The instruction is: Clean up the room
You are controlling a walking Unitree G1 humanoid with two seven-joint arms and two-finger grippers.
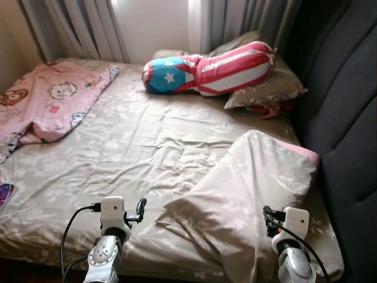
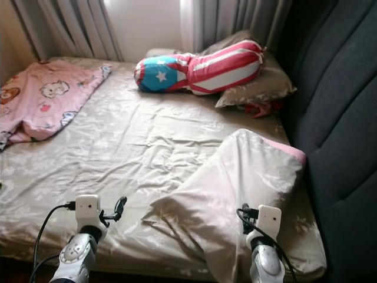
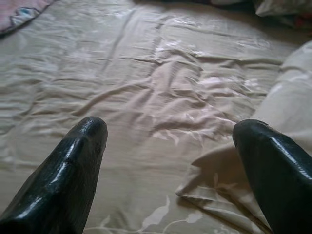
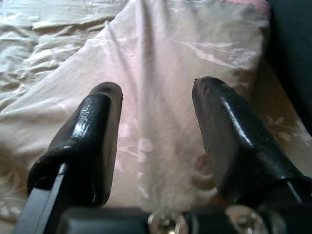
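A beige floral pillow (image 1: 247,188) with a pink underside lies crooked on the near right part of the bed (image 1: 135,141). My right gripper (image 4: 156,92) hovers open just above this pillow, and its fingers (image 4: 92,126) hold nothing. My left gripper (image 3: 170,131) is open over the wrinkled beige sheet, with the pillow's corner (image 3: 219,185) just ahead of it. In the left eye view, both grippers are low at the bed's near edge, the left gripper (image 1: 138,211) beside the pillow and the right gripper (image 1: 270,217) over it.
A pink cartoon blanket (image 1: 53,97) lies bunched at the far left. A flag-patterned bolster (image 1: 206,68) rests on another beige pillow (image 1: 271,88) at the back. A dark padded headboard (image 1: 347,118) runs along the right. Grey curtains (image 1: 76,29) hang behind. A small colourful item (image 1: 5,193) sits at the left edge.
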